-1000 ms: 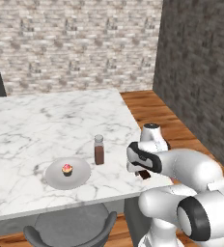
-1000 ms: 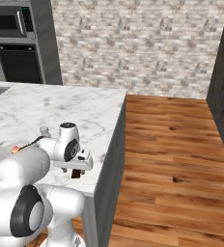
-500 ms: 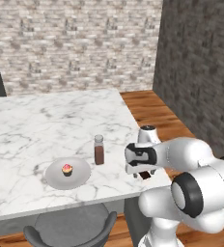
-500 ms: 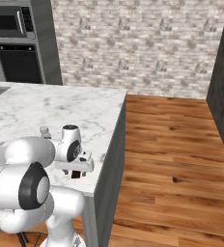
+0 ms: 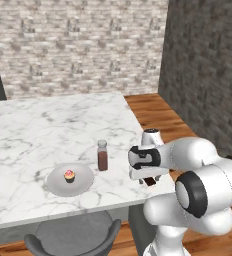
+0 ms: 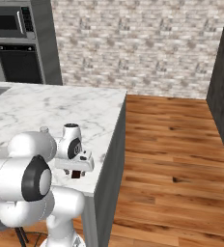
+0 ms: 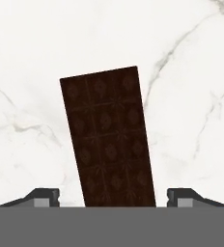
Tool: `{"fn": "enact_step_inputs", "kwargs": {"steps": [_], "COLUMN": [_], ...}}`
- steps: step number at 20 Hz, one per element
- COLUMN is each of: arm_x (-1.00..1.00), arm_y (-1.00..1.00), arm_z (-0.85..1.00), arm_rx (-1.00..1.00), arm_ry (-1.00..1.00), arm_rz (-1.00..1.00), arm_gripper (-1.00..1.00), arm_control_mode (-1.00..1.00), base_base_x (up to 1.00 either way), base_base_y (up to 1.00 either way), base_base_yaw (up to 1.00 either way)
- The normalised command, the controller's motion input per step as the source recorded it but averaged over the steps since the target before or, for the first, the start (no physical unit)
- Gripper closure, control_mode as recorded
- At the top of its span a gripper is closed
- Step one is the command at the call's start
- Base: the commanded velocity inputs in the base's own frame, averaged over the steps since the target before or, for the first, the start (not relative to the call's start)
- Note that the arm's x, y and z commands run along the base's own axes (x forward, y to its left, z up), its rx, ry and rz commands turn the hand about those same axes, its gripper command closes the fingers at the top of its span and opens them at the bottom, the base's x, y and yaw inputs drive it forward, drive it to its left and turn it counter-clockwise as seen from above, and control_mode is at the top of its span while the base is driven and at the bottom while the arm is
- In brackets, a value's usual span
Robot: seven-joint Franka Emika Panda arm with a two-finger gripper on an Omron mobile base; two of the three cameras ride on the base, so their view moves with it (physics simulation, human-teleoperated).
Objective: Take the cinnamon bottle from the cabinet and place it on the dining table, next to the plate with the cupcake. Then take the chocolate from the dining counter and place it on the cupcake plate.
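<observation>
The dark chocolate bar (image 7: 109, 140) lies flat on the white marble dining table (image 5: 38, 130), close to its right edge (image 5: 149, 181) (image 6: 76, 173). My gripper (image 5: 147, 175) (image 6: 78, 167) (image 7: 113, 195) hangs just above it, pointing down and open. One fingertip stands on each side of the bar's near end, apart from it. The cinnamon bottle (image 5: 102, 155) stands upright left of my hand. Beside the bottle sits the grey plate (image 5: 55, 181) with the pink-topped cupcake (image 5: 69, 175) on it.
A grey chair (image 5: 70, 235) is tucked under the table's near edge. The table's right edge drops to a wooden floor (image 6: 172, 144). A microwave and oven stack (image 6: 12, 38) stands at the far left, and a dark wall (image 5: 208, 75) at the right.
My hand has stayed over the chocolate near the table's right edge while the arm's elbow and upper links swung round. The bottle, plate and cupcake have not moved.
</observation>
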Motion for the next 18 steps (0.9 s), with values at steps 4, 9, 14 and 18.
{"fn": "enact_step_inputs", "kwargs": {"steps": [4, 9, 14, 18], "arm_x": [-0.44, -0.48, -0.41, -0.23], "arm_y": [0.0, 0.05, 0.61, 0.95], "arm_z": [-0.07, 0.26, 0.76, 0.63], "arm_rx": [0.0, 0.01, 0.0, -0.02], "arm_ry": [-0.06, -0.08, 0.01, 0.03], "arm_rz": [0.05, 0.08, 0.24, 0.39], "arm_gripper": [1.0, 1.0, 1.0, 1.0], "arm_control_mode": [-1.0, -1.0, -1.0, -1.0], "base_base_x": [0.0, 0.0, 0.0, 0.0], "base_base_y": [0.0, 0.0, 0.0, 0.0], "base_base_yaw": [0.0, 0.0, 0.0, 0.0]}}
